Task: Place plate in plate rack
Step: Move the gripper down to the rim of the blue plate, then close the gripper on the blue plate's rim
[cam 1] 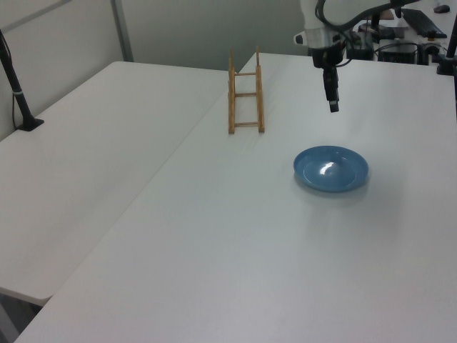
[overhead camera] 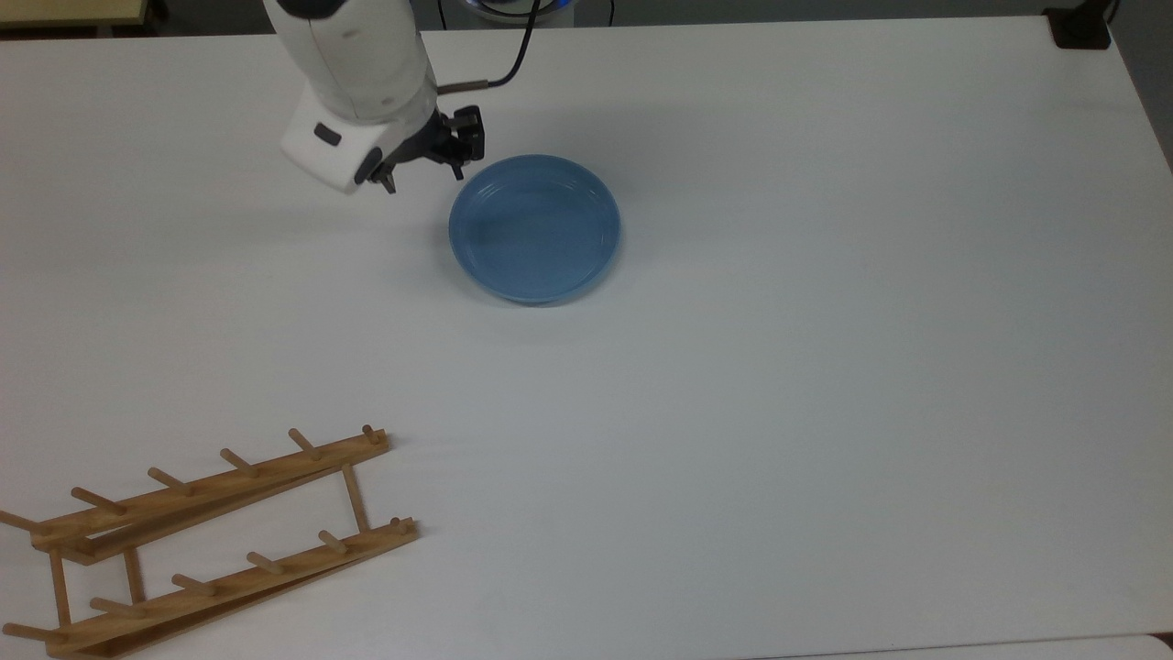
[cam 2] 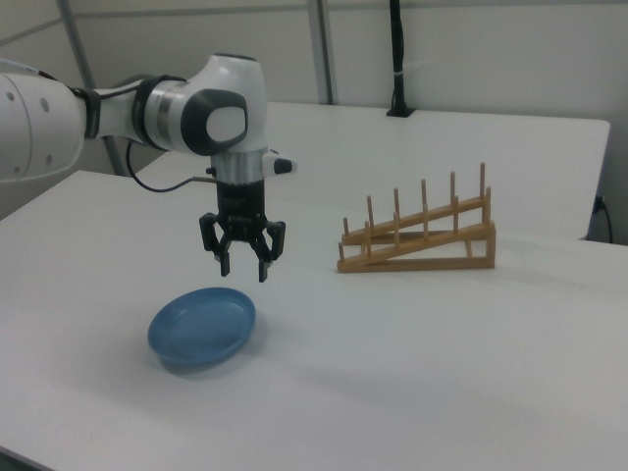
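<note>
Plate (overhead camera: 534, 229), round, shallow and light blue, lies flat on the white table (overhead camera: 825, 367). Gripper (cam 2: 242, 270) hangs above its rim, jaws spread, holding nothing. Wooden rack (overhead camera: 211, 541) stands well apart.

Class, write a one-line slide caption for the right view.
Open end effector hovers above the blue plate lying flat on the white table, with the empty wooden plate rack standing apart.
</note>
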You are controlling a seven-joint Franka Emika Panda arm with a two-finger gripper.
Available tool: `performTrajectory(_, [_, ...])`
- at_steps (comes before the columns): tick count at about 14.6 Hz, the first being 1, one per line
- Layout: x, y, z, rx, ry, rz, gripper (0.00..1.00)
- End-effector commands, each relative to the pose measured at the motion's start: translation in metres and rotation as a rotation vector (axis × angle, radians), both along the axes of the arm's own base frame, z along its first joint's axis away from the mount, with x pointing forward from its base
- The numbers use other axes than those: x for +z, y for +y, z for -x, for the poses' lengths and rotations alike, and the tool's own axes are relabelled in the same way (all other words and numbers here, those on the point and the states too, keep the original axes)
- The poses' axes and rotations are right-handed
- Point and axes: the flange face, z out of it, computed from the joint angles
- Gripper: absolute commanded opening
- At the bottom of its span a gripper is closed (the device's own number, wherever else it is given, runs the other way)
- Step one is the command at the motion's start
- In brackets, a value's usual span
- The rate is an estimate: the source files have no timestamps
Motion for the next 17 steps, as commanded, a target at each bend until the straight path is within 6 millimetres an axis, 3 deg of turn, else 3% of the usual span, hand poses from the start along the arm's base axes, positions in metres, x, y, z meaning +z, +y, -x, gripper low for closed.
performTrajectory(1, [-0.028, -0.001, -0.007, 0.028, -0.017, -0.002, 0.63])
performTrajectory(8, [-0.084, 0.014, -0.016, 0.044, 0.009, 0.005, 0.56])
performTrajectory(14, [-0.115, 0.028, -0.016, 0.070, 0.012, 0.009, 0.46])
performTrajectory(17, [-0.118, 0.030, -0.017, 0.072, 0.009, 0.010, 0.44])
